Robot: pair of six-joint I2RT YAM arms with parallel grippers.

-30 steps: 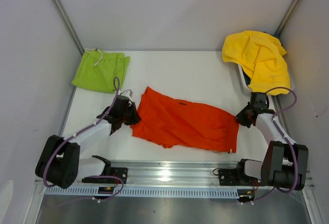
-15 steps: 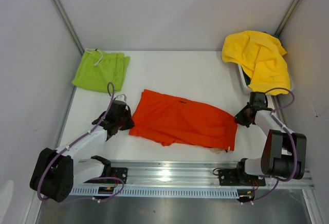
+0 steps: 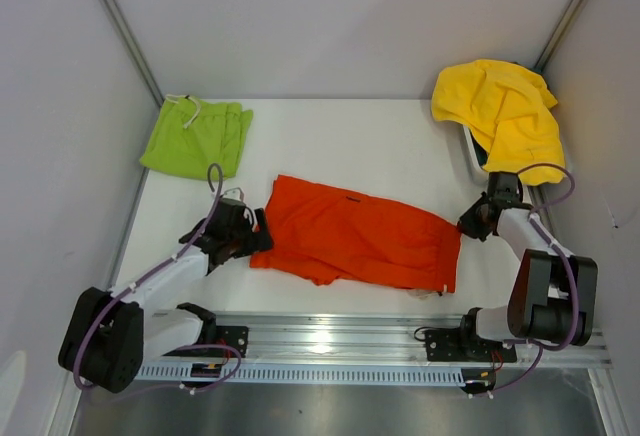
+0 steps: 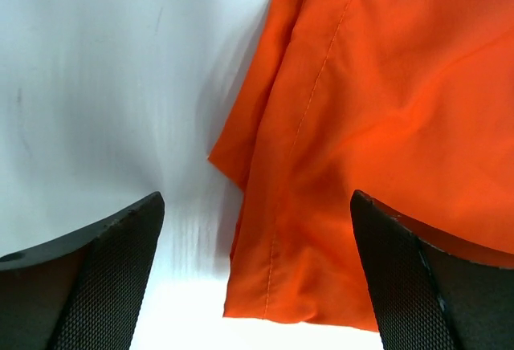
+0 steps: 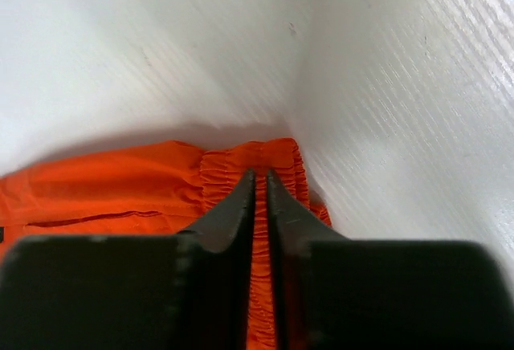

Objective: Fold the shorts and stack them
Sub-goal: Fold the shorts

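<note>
Looking down from the top cam: a white table [image 3: 350,146] fills the ctr of the frame, w/ grey walls on 3 sides and a metal rail [image 3: 330,331] along the bottom edge. The largest item on it is the orange-red shorts [image 3: 360,236], spread flat and a bit crumpled across the middle of the frame, long axis running from mid-left down to lower right. Next in size, a yellow cloth [image 3: 505,111] is heaped in the upper right corner, draped over a white tub [image 3: 468,156] that's mostly hidden. The lime-green shorts [image 3: 195,136] lie folded in the upper left, well apart from the orange pair, w/ a white drawstring [image 3: 185,106] showing at their far end.

The two arms reach in from the bottom corners. The left gripper [image 3: 258,231] sits at the left end of the orange pair. In its wrist cam the left gripper [image 4: 257,197] is spread wide. Its black ribbed pads [image 4: 112,270] sit at the lower left and lower right of that frame, and the hemmed orange edge lies on the table btwn them, not clamped. The right gripper [image 3: 470,226] is at the right end of the orange pair. In its wrist cam the right gripper [image 5: 259,175] is pinched down to a thin slit, tips at the gathered elastic waistband [image 5: 277,157]. Can't tell whether any cloth is caught in the slit.
</note>
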